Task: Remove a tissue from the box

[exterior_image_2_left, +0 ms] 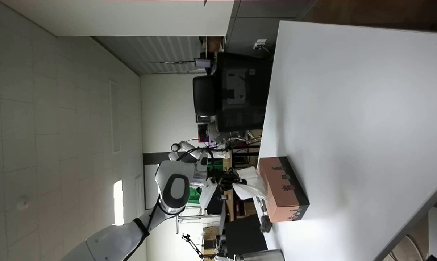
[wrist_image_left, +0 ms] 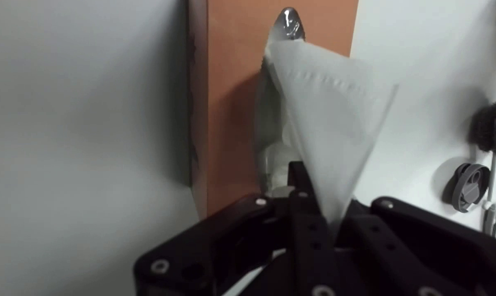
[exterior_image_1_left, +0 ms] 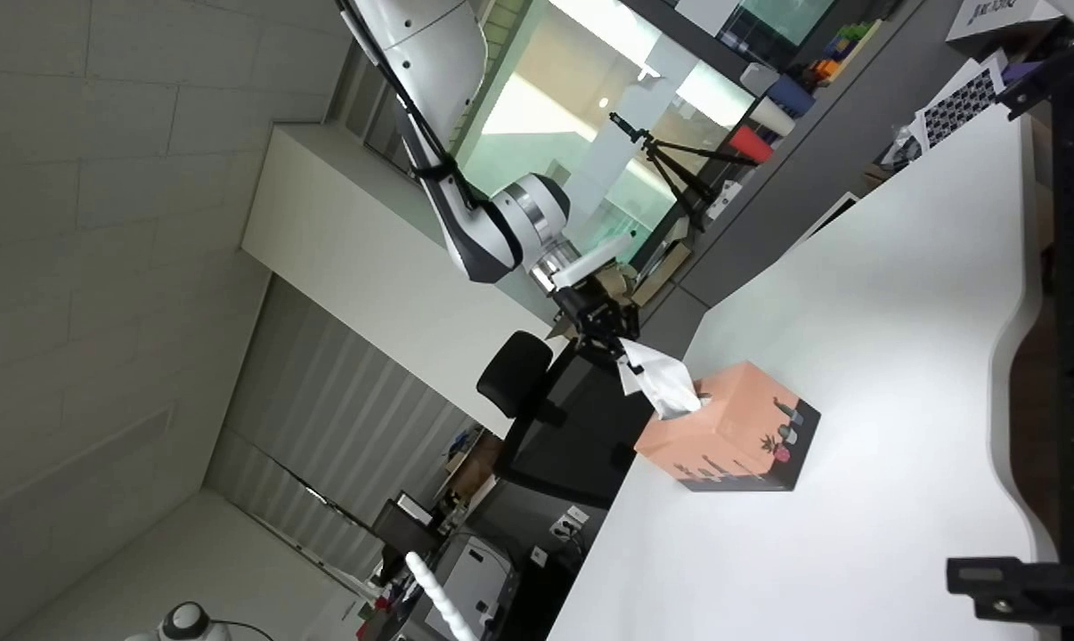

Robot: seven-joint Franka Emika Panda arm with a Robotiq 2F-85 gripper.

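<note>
The orange tissue box (exterior_image_1_left: 724, 432) with a dark base and plant pictures stands on the white table, near its edge in both exterior views (exterior_image_2_left: 282, 190). Its top and slot face the wrist view (wrist_image_left: 231, 53). A white tissue (exterior_image_1_left: 666, 385) sticks up out of the slot and reaches the gripper; it also shows in an exterior view (exterior_image_2_left: 253, 183). My gripper (exterior_image_1_left: 628, 352) is just above the box. In the wrist view the tissue (wrist_image_left: 330, 111) narrows to a pinch between the fingers (wrist_image_left: 329, 187), so the gripper looks shut on it. The tissue hides one fingertip.
The white table (exterior_image_1_left: 875, 329) extends around the box. A dark brush (wrist_image_left: 492, 127) and a round grey piece (wrist_image_left: 470, 187) lie beside the box. A black chair (exterior_image_2_left: 244, 94) stands behind the table edge. A metal cylinder (exterior_image_2_left: 262, 255) is at the lower edge of an exterior view.
</note>
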